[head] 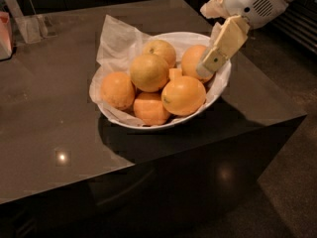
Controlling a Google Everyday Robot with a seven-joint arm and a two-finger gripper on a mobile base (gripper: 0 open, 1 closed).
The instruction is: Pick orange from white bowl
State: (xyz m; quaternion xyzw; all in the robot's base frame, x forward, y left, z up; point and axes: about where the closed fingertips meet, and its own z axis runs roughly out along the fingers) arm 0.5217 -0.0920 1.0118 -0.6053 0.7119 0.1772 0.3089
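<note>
Where the dark, glossy table (49, 108) fills most of the view, its near right corner points to the right and a small light spot reflects on its near left part. White bowl (163, 126) sits on the table right of centre, near the right edge, wide and shallow, its rim glossy. White robot arm (257, 1) enters from the far right corner; the gripper (208, 66) slants down over the right side of the bowl, its tan tip against the far-right fruit (190, 58), contact not clear. The gripper is wide open. Crumpled white paper (116, 38) lines the bowl and sticks up past the far left rim. Orange (149, 72) lies in the middle of the bowl on top of the pile, pale yellowish, dull-skinned, well left of the gripper tip. A second pale fruit (162, 49) is just behind it. Deeper orange fruits surround it: one at left (118, 89), one at the near side (150, 109), one at near right (183, 95). A clear container (34, 28) stands at the far left of the table.
</note>
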